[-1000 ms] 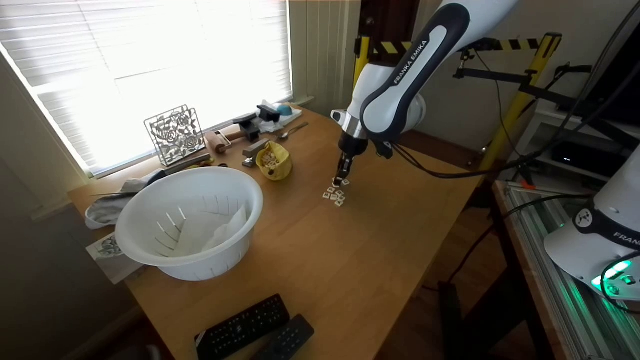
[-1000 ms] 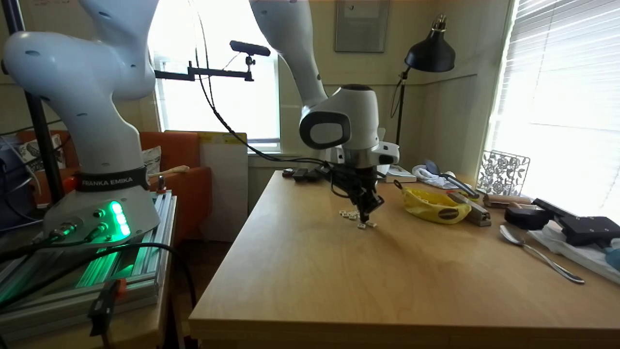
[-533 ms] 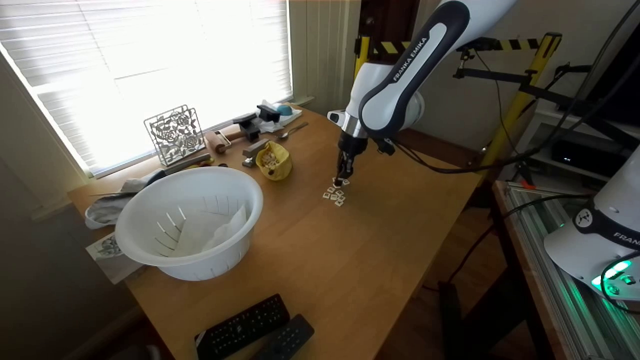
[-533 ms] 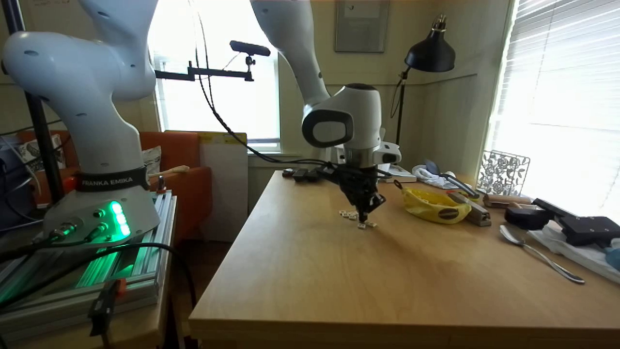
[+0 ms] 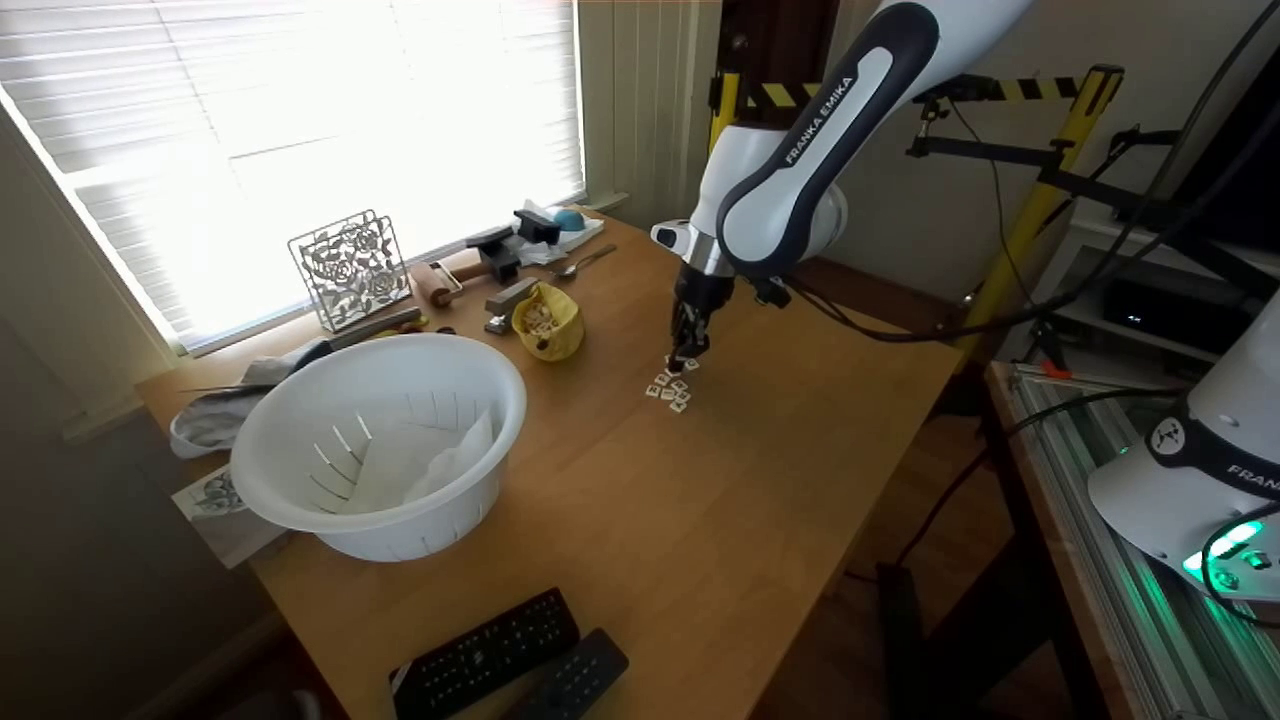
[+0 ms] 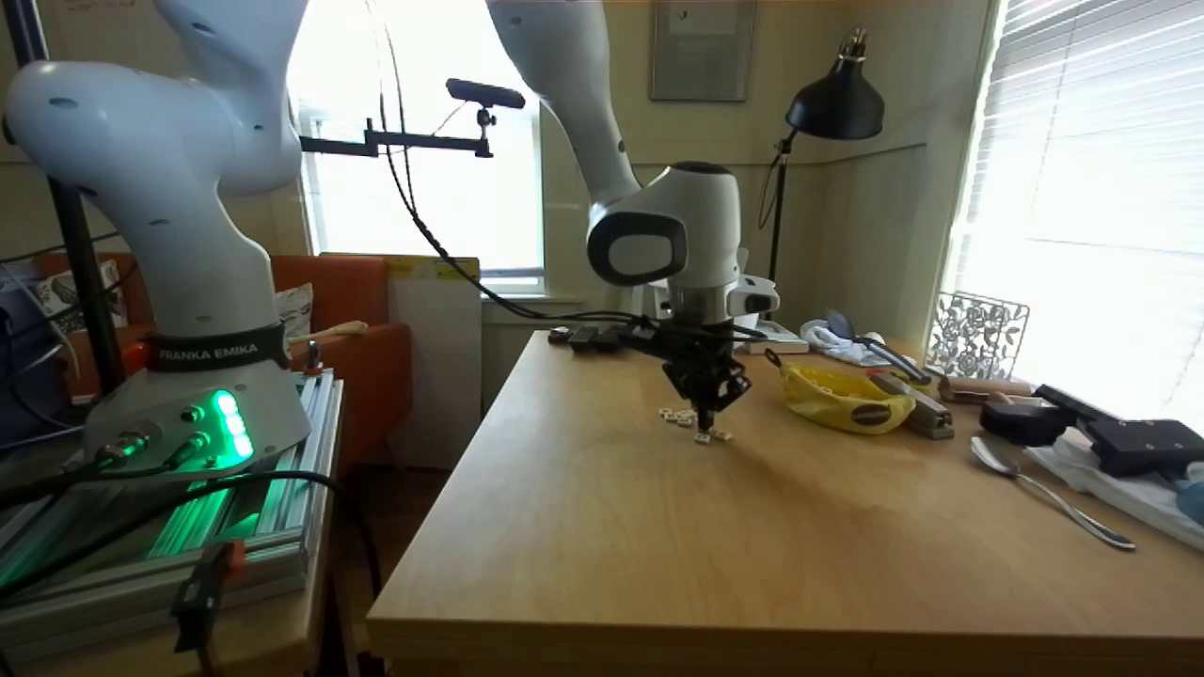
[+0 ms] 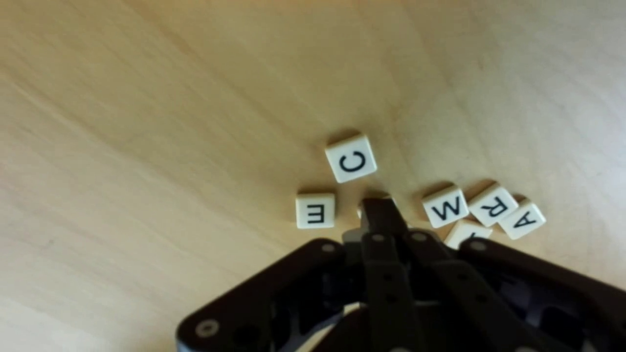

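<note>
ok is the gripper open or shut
Shut: in the wrist view the gripper has its fingers together, no gap showing at the tips, near the C tile and the E tile.

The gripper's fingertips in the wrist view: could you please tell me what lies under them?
Slivers of one white tile show beneath the shut gripper; the tile is mostly covered, so any letter cannot be read.

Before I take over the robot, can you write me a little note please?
Gripper: shut, low over a mostly hidden tile; I can't tell if they touch.
Letter tiles: in the wrist view, C tile up-left of it, E tile left, R tile and A tile right.
Done: the gripper is down among the tiles.
Left: those four tiles lie loose on the table, at different angles; none is lifted.
</note>
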You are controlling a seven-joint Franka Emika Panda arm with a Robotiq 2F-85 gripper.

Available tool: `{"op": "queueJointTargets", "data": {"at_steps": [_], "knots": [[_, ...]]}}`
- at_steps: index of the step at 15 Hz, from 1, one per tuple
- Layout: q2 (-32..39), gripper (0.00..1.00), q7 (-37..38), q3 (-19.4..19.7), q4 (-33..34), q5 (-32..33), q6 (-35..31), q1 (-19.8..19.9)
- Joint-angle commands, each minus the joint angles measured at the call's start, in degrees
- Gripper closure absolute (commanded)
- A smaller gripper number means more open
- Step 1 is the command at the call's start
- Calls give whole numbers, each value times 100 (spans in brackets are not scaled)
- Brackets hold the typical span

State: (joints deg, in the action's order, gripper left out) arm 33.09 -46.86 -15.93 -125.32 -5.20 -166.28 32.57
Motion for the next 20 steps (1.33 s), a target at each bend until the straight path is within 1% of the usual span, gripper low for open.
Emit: {"op": "queueJointTargets", "data": {"at_steps": [1, 10, 20], "knots": [[238, 100, -203, 209, 120, 209, 51, -191], [178, 100, -638, 518, 193, 514, 228, -544], [178, 100, -765, 842, 263, 744, 294, -927]]}}
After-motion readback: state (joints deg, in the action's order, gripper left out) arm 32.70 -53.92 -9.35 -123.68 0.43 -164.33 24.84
